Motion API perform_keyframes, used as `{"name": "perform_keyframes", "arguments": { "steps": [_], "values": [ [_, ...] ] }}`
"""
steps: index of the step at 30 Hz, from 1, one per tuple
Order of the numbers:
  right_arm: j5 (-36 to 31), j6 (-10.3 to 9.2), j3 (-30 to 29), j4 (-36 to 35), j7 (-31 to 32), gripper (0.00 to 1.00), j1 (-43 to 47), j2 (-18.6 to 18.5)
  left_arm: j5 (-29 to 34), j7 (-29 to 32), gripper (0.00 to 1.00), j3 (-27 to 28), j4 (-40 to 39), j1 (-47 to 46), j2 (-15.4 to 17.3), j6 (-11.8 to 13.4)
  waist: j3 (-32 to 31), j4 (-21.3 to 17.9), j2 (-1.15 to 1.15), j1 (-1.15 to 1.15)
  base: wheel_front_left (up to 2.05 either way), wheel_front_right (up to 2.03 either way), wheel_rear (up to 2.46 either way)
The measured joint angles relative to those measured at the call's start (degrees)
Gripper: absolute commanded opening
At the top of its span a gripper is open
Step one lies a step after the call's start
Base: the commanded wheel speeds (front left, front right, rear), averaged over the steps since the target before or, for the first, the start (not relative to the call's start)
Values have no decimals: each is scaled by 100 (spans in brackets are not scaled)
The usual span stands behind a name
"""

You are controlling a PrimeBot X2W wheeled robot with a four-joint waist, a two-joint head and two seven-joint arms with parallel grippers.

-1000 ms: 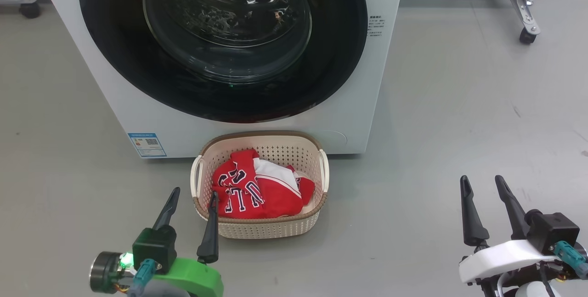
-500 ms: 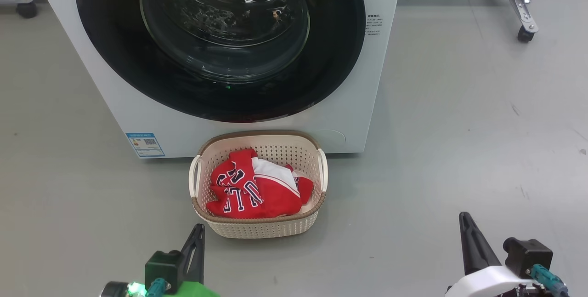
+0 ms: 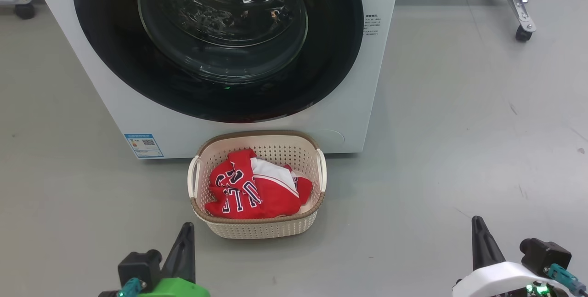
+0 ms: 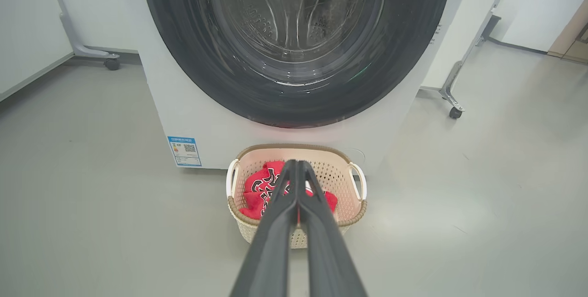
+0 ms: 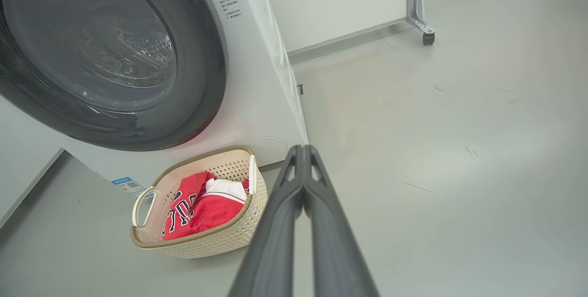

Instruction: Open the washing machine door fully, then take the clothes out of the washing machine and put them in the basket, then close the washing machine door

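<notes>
The white washing machine [image 3: 151, 122] stands ahead with its round black-rimmed door [image 3: 220, 39] lying flush against its front. On the floor just before it sits the cream basket [image 3: 257, 230], holding red clothes [image 3: 248, 191] with white panels and dark lettering. My left gripper [image 3: 186, 230] is low at the bottom left, short of the basket, its fingers pressed together with nothing between them [image 4: 297, 164]. At the bottom right my right gripper [image 3: 477, 223] is well clear of the basket and also shut and empty [image 5: 302, 149].
Grey floor spreads to both sides of the machine. A wheeled metal frame leg [image 3: 523, 30] stands at the back right and another caster [image 3: 20, 9] at the back left. A blue label [image 3: 143, 145] is stuck low on the machine's front.
Both grippers have gone from open to shut and pulled back toward the bottom edge, away from the basket. The head camera has shifted slightly.
</notes>
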Motion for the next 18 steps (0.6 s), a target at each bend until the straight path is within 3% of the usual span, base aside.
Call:
{"name": "perform_keyframes", "arguments": {
  "steps": [18],
  "values": [
    [1138,146,-291,9,278,0,-126,54,-1380,110,0,292,-57,-1,69,-172,-13,-35,0,0,0,0,0]
  ]
}}
